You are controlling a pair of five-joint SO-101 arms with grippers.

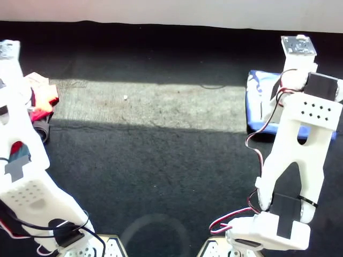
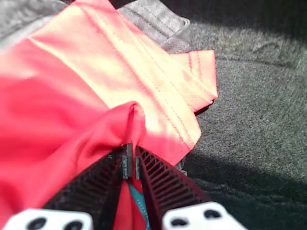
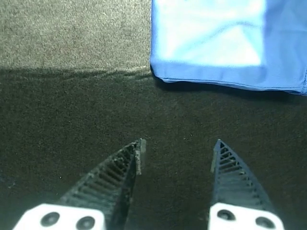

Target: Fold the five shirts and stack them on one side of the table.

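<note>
the left end effector (image 2: 130,163) is closed tight on a raised fold of the red shirt (image 2: 96,72), with the cloth pinched between the fingertips and bunched up over them. the red shirt lies rumpled at the left edge of the dark surface (image 1: 161,160), on top of a grey garment (image 2: 153,21) whose hem shows beyond it. one corner of the red cloth lies flat towards the bare middle of the surface.

the right end effector (image 3: 177,153) hangs wide open and holds nothing. it sits over bare surface, just short of the near edge of the blue shirt (image 3: 216,43). the blue shirt lies flat as a neat rectangle at the right side, and looks already folded.

judged from this, the step in hand is picking the red shirt off the unfolded pile so it can be spread out for folding. one shirt seems done and at least two are left, so the task looks to be in its early part.

the next move likely calls for lifting and drawing the red shirt towards the open middle without dragging the grey garment along. the right arm would then need to come across and take a second corner so the cloth can be laid flat. a pinch on one fold alone may let the shirt twist as it rises.
</note>
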